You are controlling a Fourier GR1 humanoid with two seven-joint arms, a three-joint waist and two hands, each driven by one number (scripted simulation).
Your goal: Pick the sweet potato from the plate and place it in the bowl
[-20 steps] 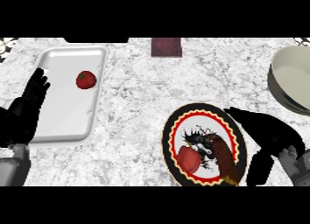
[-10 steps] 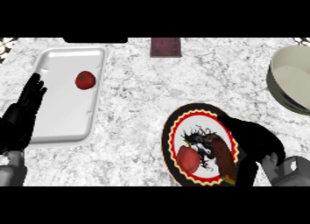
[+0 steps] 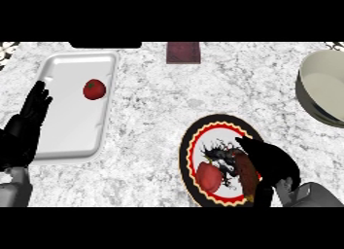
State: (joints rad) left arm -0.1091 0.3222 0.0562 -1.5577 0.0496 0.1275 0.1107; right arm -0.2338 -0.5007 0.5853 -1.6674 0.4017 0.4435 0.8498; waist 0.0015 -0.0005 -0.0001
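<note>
- Since a second ago the right hand (image 3: 269, 163) has moved in from the plate's (image 3: 191, 146) 3 o'clock rim and now lies over the plate's right half, nearer the lower edge of the view; everything else has kept its place.
- That hand is a dark shape bent over the plate, and I cannot tell whether it is wide, narrow or closed round anything.
- The sweet potato (image 3: 209, 176) lies on the plate, a long brown piece at 5 o'clock in the view, partly under the right hand; whether the two touch I cannot tell.
- The plate is round with a black and red rim and a dark pattern in its middle, and it rests on the marbled table (image 3: 161, 97).
- The left hand (image 3: 27, 129) rests at 9 o'clock by the left edge, wide and flat with its fingers pointing up, holding nothing.
- A white tray (image 3: 67, 131) lies just beside it, toward 10 o'clock.
- A tomato (image 3: 94, 89) sits in the far half of the tray.
- The pale bowl (image 3: 331, 92) stands at 2 o'clock, cut by the right edge, well apart from the plate.
- A dark reddish square (image 3: 183, 52) lies at 12 o'clock, farthest off.
</note>
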